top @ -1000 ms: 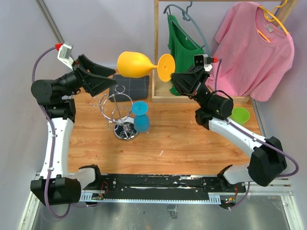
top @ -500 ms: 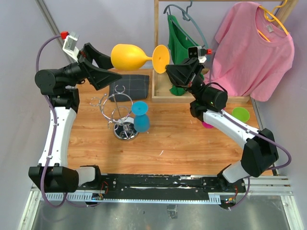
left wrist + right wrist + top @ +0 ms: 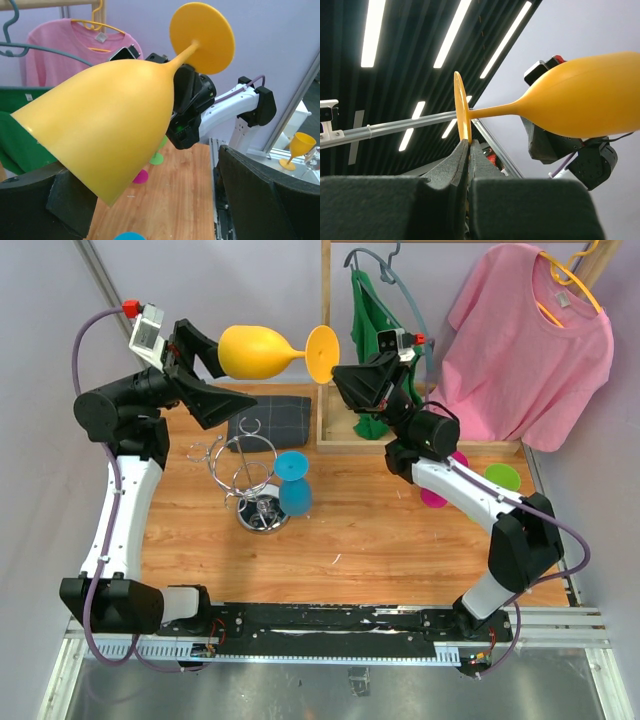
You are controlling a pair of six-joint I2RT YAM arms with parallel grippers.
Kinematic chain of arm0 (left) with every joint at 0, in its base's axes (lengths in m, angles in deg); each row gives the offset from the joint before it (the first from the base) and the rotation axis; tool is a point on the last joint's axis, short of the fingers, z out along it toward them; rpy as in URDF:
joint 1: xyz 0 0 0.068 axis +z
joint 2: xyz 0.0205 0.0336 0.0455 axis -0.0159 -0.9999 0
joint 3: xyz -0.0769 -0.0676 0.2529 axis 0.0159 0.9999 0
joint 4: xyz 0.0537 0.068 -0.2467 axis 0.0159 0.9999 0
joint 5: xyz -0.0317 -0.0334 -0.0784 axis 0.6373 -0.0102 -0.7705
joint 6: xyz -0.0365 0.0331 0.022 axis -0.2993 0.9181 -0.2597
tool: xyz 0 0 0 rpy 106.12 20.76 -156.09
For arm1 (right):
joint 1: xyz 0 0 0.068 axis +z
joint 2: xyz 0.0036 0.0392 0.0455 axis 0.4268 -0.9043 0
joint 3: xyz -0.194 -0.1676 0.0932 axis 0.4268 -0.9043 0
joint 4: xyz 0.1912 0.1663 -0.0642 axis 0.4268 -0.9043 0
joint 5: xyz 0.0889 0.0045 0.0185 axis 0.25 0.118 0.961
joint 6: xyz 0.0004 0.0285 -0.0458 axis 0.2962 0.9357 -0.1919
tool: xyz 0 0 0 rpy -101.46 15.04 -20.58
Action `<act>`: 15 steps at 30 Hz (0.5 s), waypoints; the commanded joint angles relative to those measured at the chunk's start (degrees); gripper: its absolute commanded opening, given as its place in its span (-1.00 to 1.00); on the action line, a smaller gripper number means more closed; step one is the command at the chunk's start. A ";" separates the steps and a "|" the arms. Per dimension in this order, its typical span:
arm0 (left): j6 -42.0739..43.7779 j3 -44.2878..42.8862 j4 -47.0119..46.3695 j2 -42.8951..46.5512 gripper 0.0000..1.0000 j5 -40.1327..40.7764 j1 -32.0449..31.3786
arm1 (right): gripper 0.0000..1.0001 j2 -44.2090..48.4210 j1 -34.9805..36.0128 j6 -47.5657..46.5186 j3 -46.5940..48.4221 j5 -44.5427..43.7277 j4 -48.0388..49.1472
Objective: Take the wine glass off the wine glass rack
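Currently the removal itself reads as done, and a transfer between the arms is in hand. At the left, the left gripper (image 3: 232,375) stands wide open around the mouth of the bowl. One finger appears to touch the bowl and the other is well apart, so it holds nothing.

Below it, the wine glass rack (image 3: 243,465) stands on the table (image 3: 380,530) with a blue glass (image 3: 293,485) just beside it. The yellow wine glass (image 3: 255,350) lies horizontal in the air, clear of the rack. At the right, the right gripper (image 3: 468,145) is clamped on the edge of the foot (image 3: 322,352).

Judgement: the right arm alone carries the glass. The next move calls for closing the left fingers on the bowl without tipping it, since that thin edge hold could slip.
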 commanded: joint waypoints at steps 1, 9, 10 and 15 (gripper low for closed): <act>-0.33 -2.27 -5.03 0.80 0.89 0.13 -0.33 | -0.99 -1.35 0.05 1.48 3.09 0.93 3.67; -0.98 -2.93 -5.53 1.53 0.42 0.77 -0.41 | -0.99 -4.35 -1.18 3.23 6.34 0.81 3.75; -1.03 -3.00 -5.19 1.59 0.30 0.81 -0.41 | -0.99 -4.75 -1.40 3.50 6.66 0.83 3.80; -1.24 -3.22 -3.49 1.98 -0.15 1.20 -0.41 | -0.99 -5.28 -2.74 4.50 6.23 0.57 3.81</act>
